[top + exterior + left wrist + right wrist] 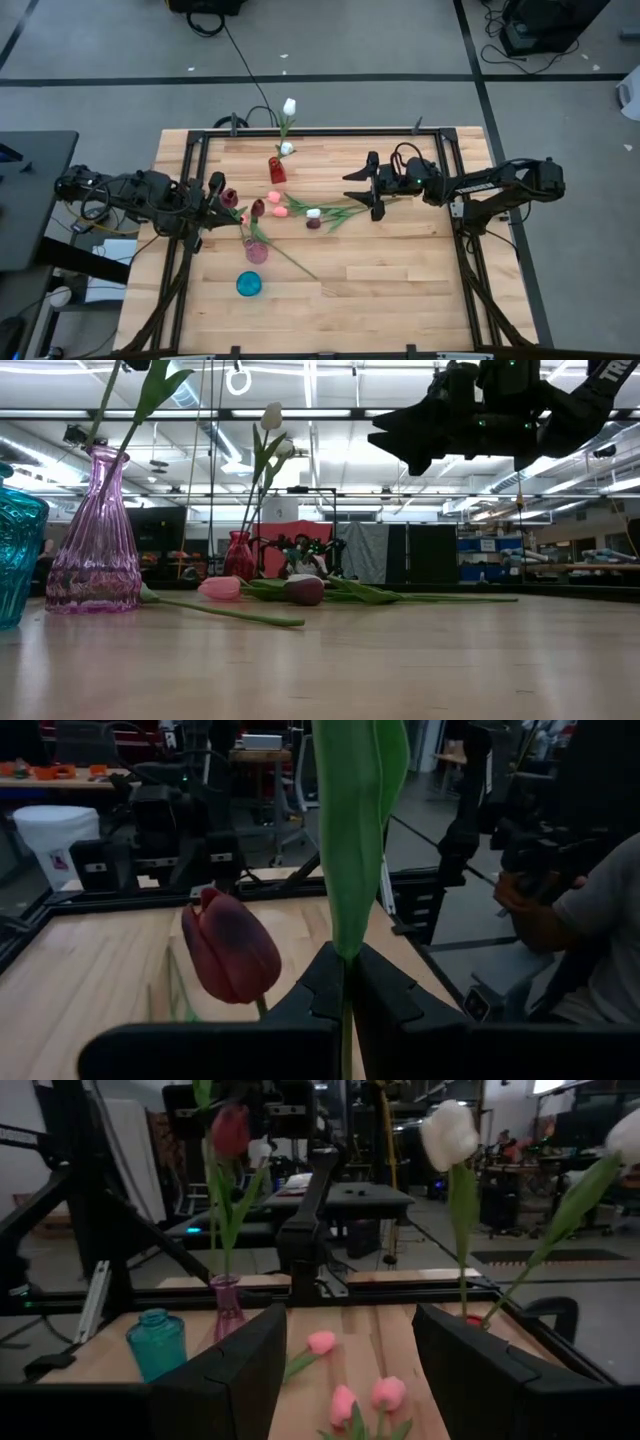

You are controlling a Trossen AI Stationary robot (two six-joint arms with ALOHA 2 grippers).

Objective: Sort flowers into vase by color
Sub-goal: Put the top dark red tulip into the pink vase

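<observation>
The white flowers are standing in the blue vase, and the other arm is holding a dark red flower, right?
Not quite. The white flowers stand in the red vase, as the high view shows; the blue vase is empty. The left gripper does hold a dark red flower.

- The near half of the worktop (400, 290) is bare wood, open to passage, save the teal vase (248, 284) at its left.
- The pink vase (256, 250) stands just behind the teal one, maroon tulips (257, 208) rising from it; the left gripper (213, 205) is pinched on a stem among them.
- Loose flowers (310, 212) lie across the middle, between the two arms.
- The red vase (276, 170) with tall white tulips (289, 106) blocks the far centre.
- The right gripper (368, 186) hangs spread above the loose stems' right end.
</observation>
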